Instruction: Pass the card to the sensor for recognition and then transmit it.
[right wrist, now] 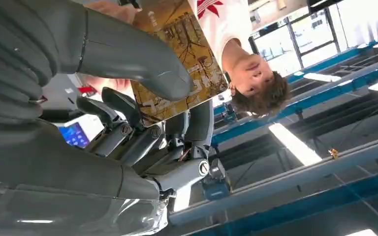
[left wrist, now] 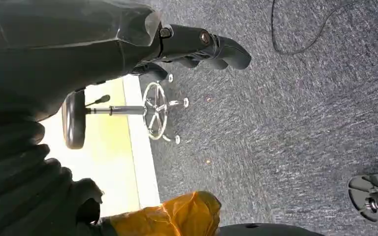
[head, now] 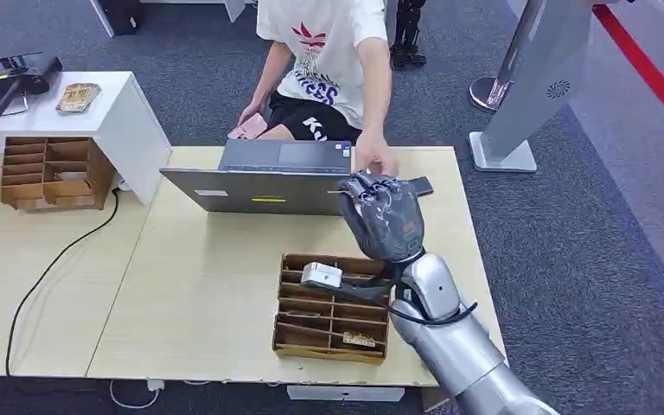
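One patterned card (right wrist: 177,64) pinched between thumb and fingers of right hand (head: 383,216), raised over the far edge of the light wooden table (head: 207,294), at about one o'clock from the brown compartment organiser (head: 333,309). Person's hand (head: 373,162) just beyond, at twelve o'clock, near the open laptop (head: 264,177). Left hand (left wrist: 197,46) hanging above grey carpet, dark fingers open, nothing held.

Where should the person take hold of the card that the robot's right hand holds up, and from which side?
Probably at the free far edge of the card. The right hand pinches the near part between thumb and fingers, so only the patterned end beyond them is bare. The person's hand is already beside it, just right of the laptop, so coming from the person's side looks easiest.
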